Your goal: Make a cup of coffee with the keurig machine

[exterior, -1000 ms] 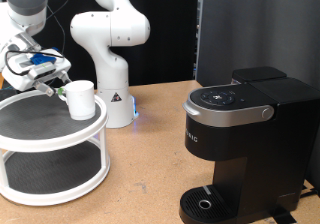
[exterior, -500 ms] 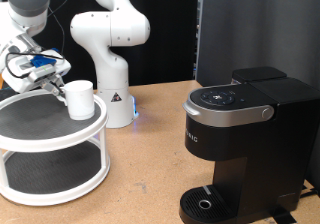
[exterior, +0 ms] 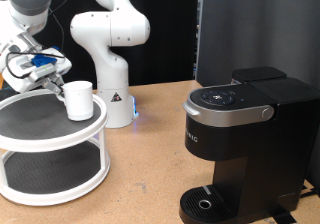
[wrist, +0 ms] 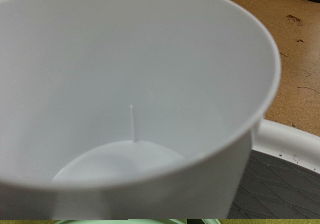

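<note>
Over the last second the cup [exterior: 79, 99] has stayed in place on the upper tier of the white 2-tier stand [exterior: 55, 144], and the tool [exterior: 50, 76] has not drifted sideways either. The tool seems to have made contact at the cup's handle, so the pickup looks to be under way, though the cup is not yet lifted: its base sits on the stand's dark top.

The arm comes down from about 11 o'clock in the exterior view, wrist bent so the tool slants toward 4 o'clock onto the cup's handle. In the wrist view the cup [wrist: 130, 94] fills almost the whole picture, its empty white inside seen from close above, with the stand's rim and the brown counter [wrist: 295, 44] beyond. No finger shows there, but the tool is mostly closed and still closing on the handle.

The keurig machine [exterior: 240, 144] stands well apart at 4 o'clock, lid down, its drip tray bare.
</note>
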### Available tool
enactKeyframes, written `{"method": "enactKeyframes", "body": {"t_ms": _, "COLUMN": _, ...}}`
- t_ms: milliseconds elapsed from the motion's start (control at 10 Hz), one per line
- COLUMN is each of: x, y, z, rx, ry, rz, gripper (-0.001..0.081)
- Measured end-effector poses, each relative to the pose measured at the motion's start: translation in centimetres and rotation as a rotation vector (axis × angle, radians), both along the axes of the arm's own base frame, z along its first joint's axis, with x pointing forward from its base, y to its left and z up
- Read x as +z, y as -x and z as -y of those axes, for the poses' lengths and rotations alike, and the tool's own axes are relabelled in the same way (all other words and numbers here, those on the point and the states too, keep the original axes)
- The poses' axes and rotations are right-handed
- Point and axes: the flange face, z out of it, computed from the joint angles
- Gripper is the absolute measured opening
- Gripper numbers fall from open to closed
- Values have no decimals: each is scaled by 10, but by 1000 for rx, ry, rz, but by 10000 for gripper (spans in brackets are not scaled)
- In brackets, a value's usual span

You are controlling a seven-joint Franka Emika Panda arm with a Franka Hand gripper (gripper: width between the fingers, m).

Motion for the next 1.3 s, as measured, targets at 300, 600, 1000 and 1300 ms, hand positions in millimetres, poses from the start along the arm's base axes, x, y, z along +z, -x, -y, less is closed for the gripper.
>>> {"method": "enactKeyframes", "body": {"t_ms": 300, "x": 26, "y": -5, "z": -3, "rx": 30, "ry": -60, "rz": -85, "gripper": 75}}
{"method": "enactKeyframes", "body": {"t_ms": 600, "x": 71, "y": -4, "z": -4, "rx": 101, "ry": -83, "rz": -115, "gripper": 75}}
{"method": "enactKeyframes", "body": {"t_ms": 1000, "x": 70, "y": -8, "z": -10, "rx": 67, "ry": -129, "rz": -114, "gripper": 75}}
{"method": "enactKeyframes", "body": {"t_ms": 1300, "x": 58, "y": -35, "z": -38, "rx": -22, "ry": -167, "rz": -74, "gripper": 75}}
